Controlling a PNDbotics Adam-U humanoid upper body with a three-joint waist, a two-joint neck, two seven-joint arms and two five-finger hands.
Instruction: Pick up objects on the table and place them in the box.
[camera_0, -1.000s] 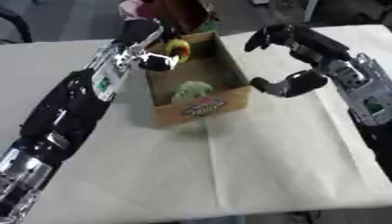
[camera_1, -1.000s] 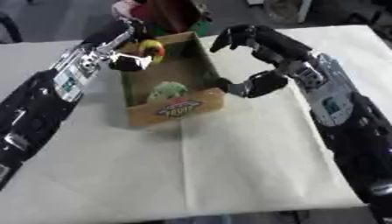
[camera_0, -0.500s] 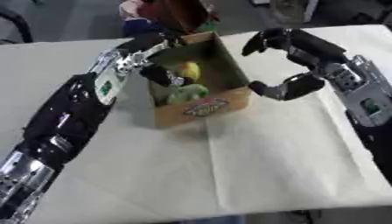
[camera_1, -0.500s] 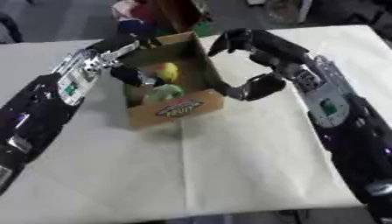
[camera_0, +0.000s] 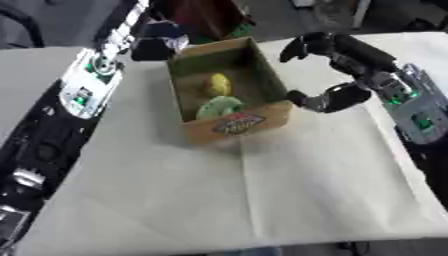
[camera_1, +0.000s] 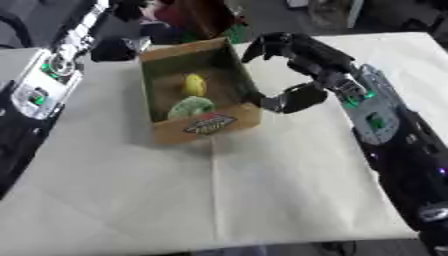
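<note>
The open brown cardboard box (camera_0: 234, 117), with a printed label on its near wall, stands on the desk (camera_0: 262, 190), which is covered by a pale cream cloth. Inside it lie a yellow rounded object (camera_0: 218, 84) toward the far half and a pale green rounded object (camera_0: 219, 106) just nearer, the two close together; what they are cannot be made out.

The right hand (camera_1: 293, 70) sits at the box's right wall. Its fingers (camera_1: 267, 46) arch over the desk to the right of the box, curled but open and holding nothing, while the thumb (camera_1: 282, 102) reaches the outside of the right wall near the front corner; whether it actually touches the cardboard cannot be told. Both objects lie to the left of these fingers, inside the wall.

The left hand (camera_0: 157, 42) is at the box's far left corner, dark and blurred, so whether its fingers are released or clenched cannot be told. The box's contents lie to the right of and nearer than it.
</note>
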